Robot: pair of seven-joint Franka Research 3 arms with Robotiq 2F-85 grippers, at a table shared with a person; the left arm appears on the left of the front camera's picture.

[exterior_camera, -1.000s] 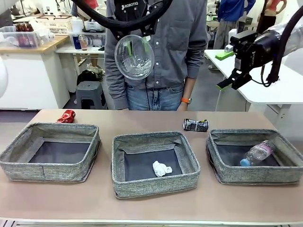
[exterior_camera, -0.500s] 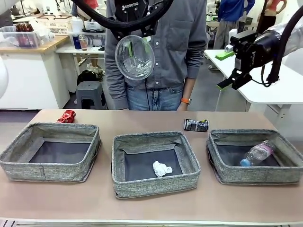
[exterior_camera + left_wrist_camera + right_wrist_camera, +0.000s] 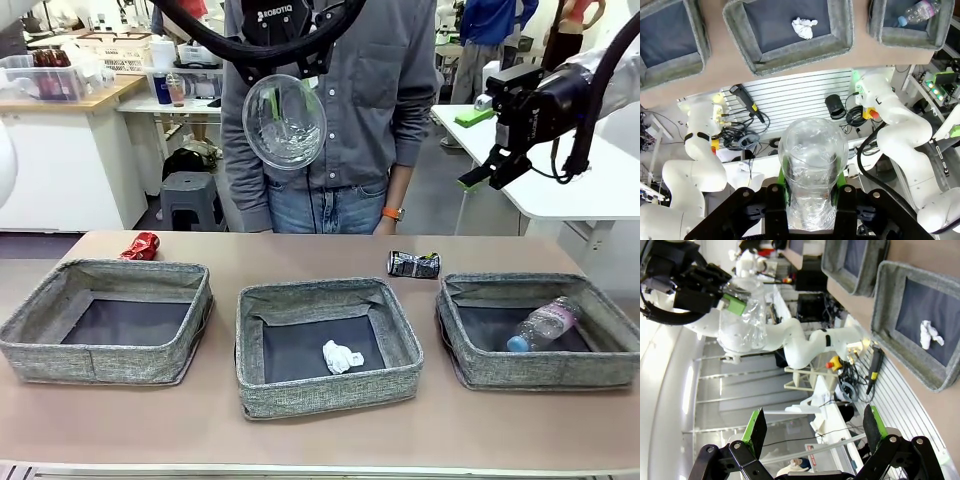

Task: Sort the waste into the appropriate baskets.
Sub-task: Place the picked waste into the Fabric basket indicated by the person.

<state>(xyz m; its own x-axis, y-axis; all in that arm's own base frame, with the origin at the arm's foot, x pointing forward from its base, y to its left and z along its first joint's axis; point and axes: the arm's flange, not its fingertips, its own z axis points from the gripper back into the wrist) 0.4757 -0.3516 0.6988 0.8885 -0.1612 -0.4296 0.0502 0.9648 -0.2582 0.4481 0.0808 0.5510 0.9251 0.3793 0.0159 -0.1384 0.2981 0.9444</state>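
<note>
Clamps the left hand [image 3: 285,78] on the clear plastic cup [image 3: 284,122], high in the air before the person's grey shirt [image 3: 400,90], cup mouth facing the robot's side. Holds the right hand [image 3: 494,168] raised at the right, fingers wide apart, nothing between them. Has the crumpled white tissue [image 3: 341,356] in the middle basket [image 3: 330,388] and the clear plastic bottle [image 3: 542,323] in the right basket [image 3: 540,372]. Has the crushed red can [image 3: 141,246] on the counter [image 3: 200,420] just behind the left basket [image 3: 100,355], and the crushed dark-silver can [image 3: 413,264] behind the gap between the middle and right baskets.
</note>
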